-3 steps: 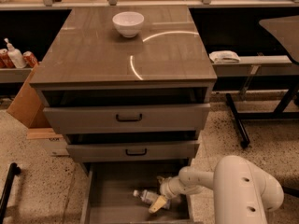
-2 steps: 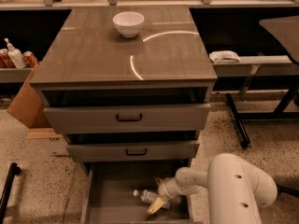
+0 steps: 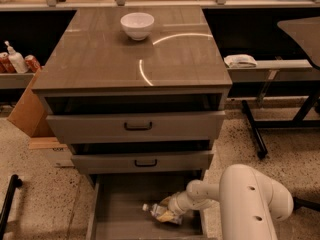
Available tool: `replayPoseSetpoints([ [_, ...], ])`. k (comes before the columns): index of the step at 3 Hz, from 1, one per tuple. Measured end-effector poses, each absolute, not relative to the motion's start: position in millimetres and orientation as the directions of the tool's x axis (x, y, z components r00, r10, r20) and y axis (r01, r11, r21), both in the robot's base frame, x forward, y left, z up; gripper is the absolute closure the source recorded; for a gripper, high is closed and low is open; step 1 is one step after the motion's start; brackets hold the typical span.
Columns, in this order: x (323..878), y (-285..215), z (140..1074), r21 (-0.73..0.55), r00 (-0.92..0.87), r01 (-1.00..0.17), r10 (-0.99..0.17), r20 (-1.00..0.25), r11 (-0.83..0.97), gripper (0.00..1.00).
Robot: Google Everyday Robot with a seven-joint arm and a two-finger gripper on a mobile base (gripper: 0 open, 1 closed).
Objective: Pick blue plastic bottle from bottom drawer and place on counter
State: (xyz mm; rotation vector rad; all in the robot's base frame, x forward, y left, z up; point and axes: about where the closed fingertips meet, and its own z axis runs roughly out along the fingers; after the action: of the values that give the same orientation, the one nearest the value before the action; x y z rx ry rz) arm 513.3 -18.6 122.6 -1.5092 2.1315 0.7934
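Note:
The blue plastic bottle [image 3: 154, 211] lies on its side on the floor of the open bottom drawer [image 3: 122, 204], white cap pointing left. My gripper [image 3: 169, 214] reaches down into the drawer from the right and is right at the bottle's right end, partly covering it. The white arm [image 3: 250, 199] fills the lower right. The counter [image 3: 100, 59] is the glossy grey-brown cabinet top above, with curved light reflections.
A white bowl [image 3: 137, 25] stands at the back of the counter. The two upper drawers [image 3: 137, 126] are slightly pulled out above the bottom drawer. A cardboard box [image 3: 27, 109] sits to the left, a pump bottle [image 3: 15, 59] on a left shelf, and a table leg [image 3: 255, 129] to the right.
The arm's big white link has swung a little to the left. The gripper has stayed at the bottle in the drawer, and the bottle has not moved.

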Motion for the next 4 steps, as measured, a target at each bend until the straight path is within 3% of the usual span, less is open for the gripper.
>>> replayPoseSetpoints([
  [2, 511.9, -17.1, 153.8, 0.173, -0.286, -0.957, -0.682, -0.673, 0.231, 0.95],
  [4, 505.1, -29.5, 242.5, 0.073, -0.139, -0.989, -0.609, -0.781, 0.132, 1.00],
])
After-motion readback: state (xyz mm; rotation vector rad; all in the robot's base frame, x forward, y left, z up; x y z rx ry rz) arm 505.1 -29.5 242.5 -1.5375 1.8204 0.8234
